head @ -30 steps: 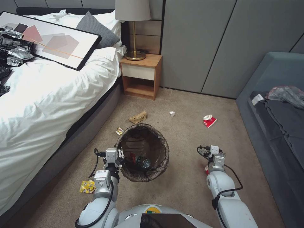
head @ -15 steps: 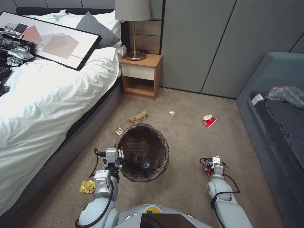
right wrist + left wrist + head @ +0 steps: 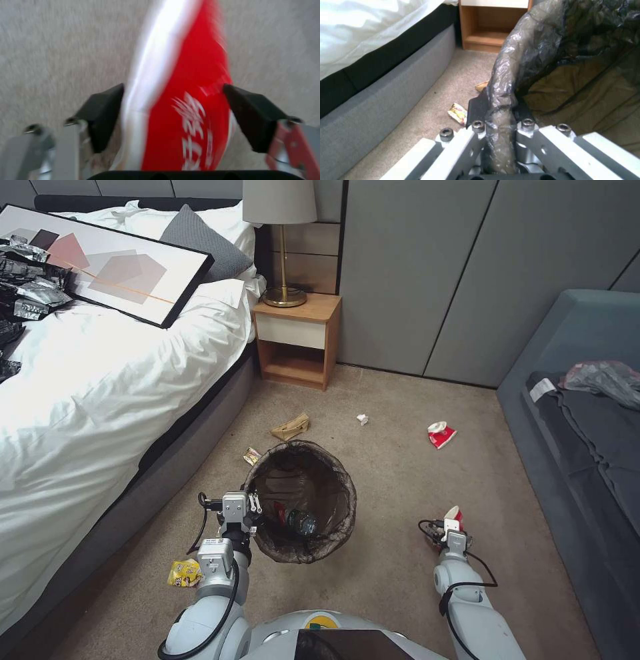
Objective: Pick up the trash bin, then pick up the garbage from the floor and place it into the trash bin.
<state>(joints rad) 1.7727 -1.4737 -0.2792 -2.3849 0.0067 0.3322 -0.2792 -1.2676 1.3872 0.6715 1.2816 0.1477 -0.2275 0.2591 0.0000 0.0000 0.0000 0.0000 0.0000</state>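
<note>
The trash bin [image 3: 313, 553], round with a dark liner, is held up off the carpet in the head view. My left gripper [image 3: 248, 508] is shut on its near-left rim; the left wrist view shows the fingers [image 3: 476, 110] pinching the liner-covered rim [image 3: 501, 100]. A clear bottle [image 3: 303, 523] and a red piece lie inside the bin. My right gripper [image 3: 452, 527] is down at the floor to the bin's right, open, its fingers [image 3: 103, 117] straddling a red-and-white packet [image 3: 186, 105]. More garbage lies around: another red-and-white packet [image 3: 441, 434], tissue scrap [image 3: 362, 419], brown paper bag [image 3: 291, 427], yellow wrappers [image 3: 252, 455] [image 3: 185, 573].
A white bed [image 3: 100, 380] with a grey base runs along the left, holding a framed picture and black and silver sheeting. A wooden nightstand [image 3: 297, 337] with a lamp stands at the back. A dark sofa [image 3: 587, 447] borders the right. Open carpet lies between them.
My right arm has drawn back and sunk to the floor, bringing its open fingers around the red-and-white packet. The left arm and the bin have stayed put.
</note>
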